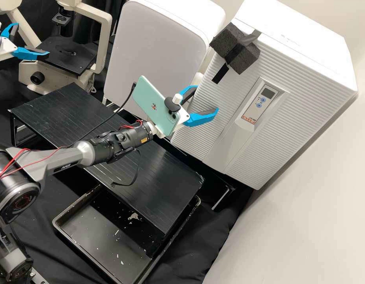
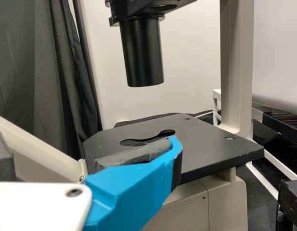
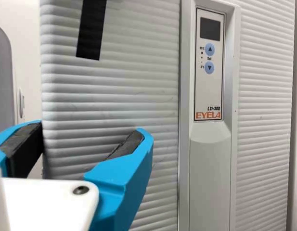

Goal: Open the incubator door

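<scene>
In the high view, the white incubator is at two o'clock. Its bumpy door is closed. The right claw is at one o'clock, spread apart and empty, near the door. The left claw is at ten o'clock, spread apart and empty too, by the microscope. A black tray lies at seven o'clock.

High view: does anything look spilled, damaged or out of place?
Small white flecks and a larger pale patch mark the black rectangular tray. They look odd against its dark surface, perhaps debris or worn coating.
</scene>
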